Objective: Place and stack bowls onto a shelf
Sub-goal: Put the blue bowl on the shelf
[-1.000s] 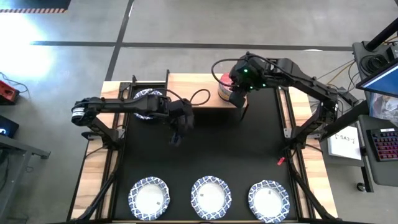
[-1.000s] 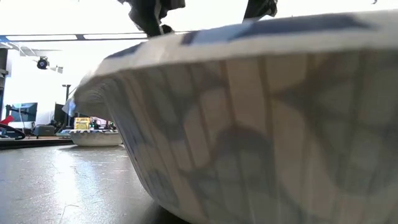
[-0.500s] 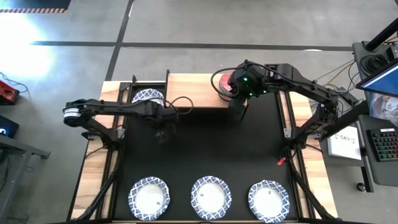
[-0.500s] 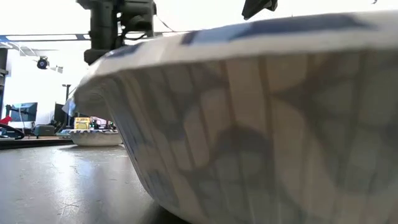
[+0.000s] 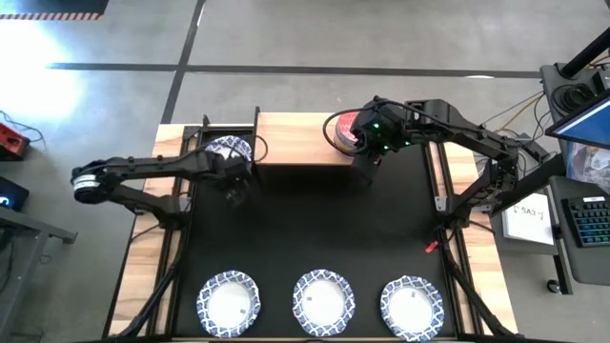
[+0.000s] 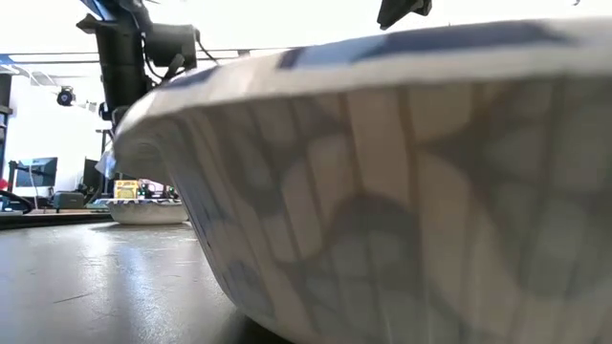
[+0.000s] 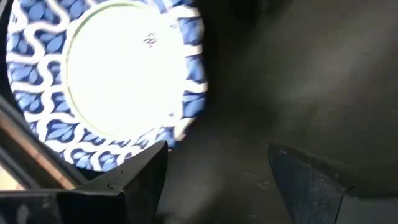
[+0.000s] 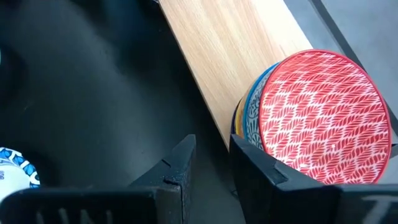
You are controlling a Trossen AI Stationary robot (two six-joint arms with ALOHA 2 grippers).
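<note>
On the shelf (image 5: 300, 138) at its right end I see a stack of small bowls, red bowl (image 8: 323, 115) on top. 3 white bowls (image 5: 323, 303) line the mat's near edge; a 4th white bowl (image 7: 109, 78) lies left of the shelf. Left gripper (image 7: 214, 171), jaws spread, hovers beside it. Right gripper (image 8: 211, 165), jaws slightly parted, sits by the stack.

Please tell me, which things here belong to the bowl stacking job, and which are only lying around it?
Belong to the job:
- stack of small bowls, red on top
- wood shelf
- patterned bowl beside the shelf, near the left claw
- three patterned bowls in a row
- right claw

Only lying around:
- black mat
- keyboard
- paper sheet
</note>
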